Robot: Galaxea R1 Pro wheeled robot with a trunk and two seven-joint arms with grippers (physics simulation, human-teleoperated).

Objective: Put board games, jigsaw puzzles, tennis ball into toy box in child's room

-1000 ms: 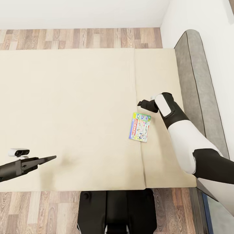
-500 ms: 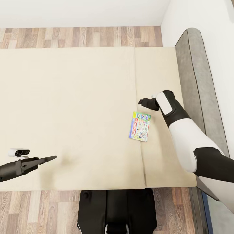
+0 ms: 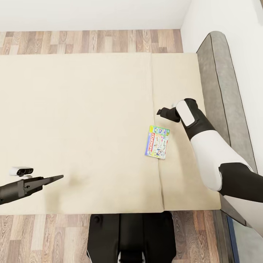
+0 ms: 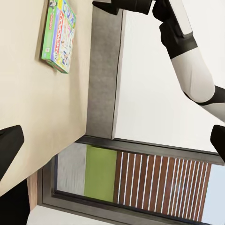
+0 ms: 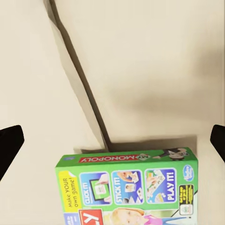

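My right claw (image 3: 159, 111) hangs open over the bed (image 3: 80, 128), with the board game (image 3: 157, 142) lying just short of it.

From the right wrist camera I see both fingertips (image 5: 10, 143) spread wide at the edges of the picture and nothing between them; the Monopoly box (image 5: 129, 187) lies flat on the mattress just below and ahead of the claw, untouched, beside the seam where the two mattress sections meet. The grey headboard (image 3: 223, 95) runs along the far side of that arm. My left claw (image 3: 54, 178) hovers well away, above the near edge of the bed, fingers (image 4: 9, 147) apart and empty; the game box sits far across from it.
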